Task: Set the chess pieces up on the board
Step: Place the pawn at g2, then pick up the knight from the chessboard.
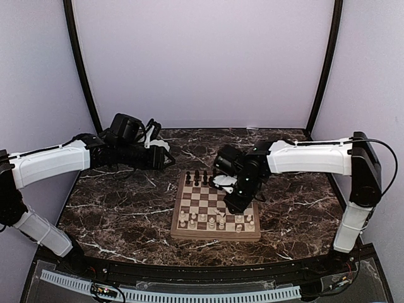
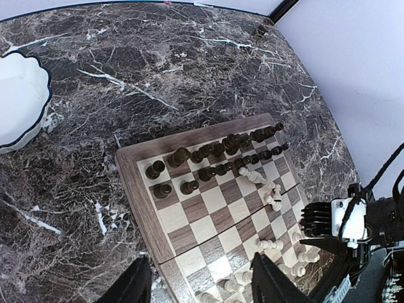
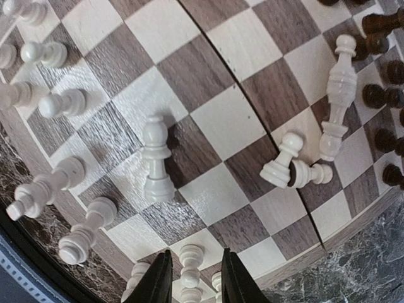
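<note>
- Board (image 1: 216,211): lies flat on the marble worktop (image 1: 120,214), about midway between the left and right edges and closer to the near edge.
- Dark pieces (image 2: 178,156): stand in the two rows along the board's far edge.
- White pieces (image 3: 63,104): crowd the rows along the board's near edge.
- Lone white piece (image 3: 156,161): lies on its side on its own, a little out from the white rows.
- Toppled white pieces (image 3: 339,95): lie on their sides in a tight cluster of three toward the board's right edge, just short of the dark rows, one tall and two small.
- Right gripper (image 3: 194,265): hangs low over the white rows with its fingers partly parted. Clasps nothing.
- Left gripper (image 2: 201,265): hovers above the worktop toward the far left corner, looking down on the board's left edge. Jaws spread wide, nothing between them.
- White scalloped dish (image 2: 19,95): sits on the worktop, well apart from the board's far left corner.
</note>
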`<state>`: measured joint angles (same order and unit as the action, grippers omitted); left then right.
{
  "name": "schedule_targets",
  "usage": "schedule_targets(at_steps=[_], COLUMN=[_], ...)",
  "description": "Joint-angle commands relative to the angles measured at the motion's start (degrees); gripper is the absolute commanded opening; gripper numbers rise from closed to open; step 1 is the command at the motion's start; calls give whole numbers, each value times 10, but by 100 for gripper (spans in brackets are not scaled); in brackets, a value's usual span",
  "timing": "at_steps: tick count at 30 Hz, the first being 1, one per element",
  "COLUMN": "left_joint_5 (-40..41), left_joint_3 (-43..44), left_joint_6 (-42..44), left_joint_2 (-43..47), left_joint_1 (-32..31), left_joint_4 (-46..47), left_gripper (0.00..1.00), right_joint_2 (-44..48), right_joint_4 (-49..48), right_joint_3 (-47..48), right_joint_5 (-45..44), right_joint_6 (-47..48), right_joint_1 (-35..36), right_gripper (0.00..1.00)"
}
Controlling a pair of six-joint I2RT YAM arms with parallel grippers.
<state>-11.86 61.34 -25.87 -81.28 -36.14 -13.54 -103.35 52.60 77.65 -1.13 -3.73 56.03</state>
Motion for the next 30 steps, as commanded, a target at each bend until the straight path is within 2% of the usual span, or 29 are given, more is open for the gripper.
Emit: schedule_targets(at_steps=[1,14,30], left_joint_5=[-5,3,6], left_joint_3=[2,-4,-11], left_joint_6=[7,11,8], left_joint_2=[4,22,28], left_joint_1=[3,3,3], left_joint_4=[-8,-21,-19], left_gripper=[56,56,56], right_joint_2=[-18,-103,-106], right_joint_4=[-11,-16,4], right_joint_3=[33,105,101], right_joint_5=[6,40,13], right_joint_6=[1,4,-3], right_joint_1=[5,15,15], right_gripper=[30,36,35])
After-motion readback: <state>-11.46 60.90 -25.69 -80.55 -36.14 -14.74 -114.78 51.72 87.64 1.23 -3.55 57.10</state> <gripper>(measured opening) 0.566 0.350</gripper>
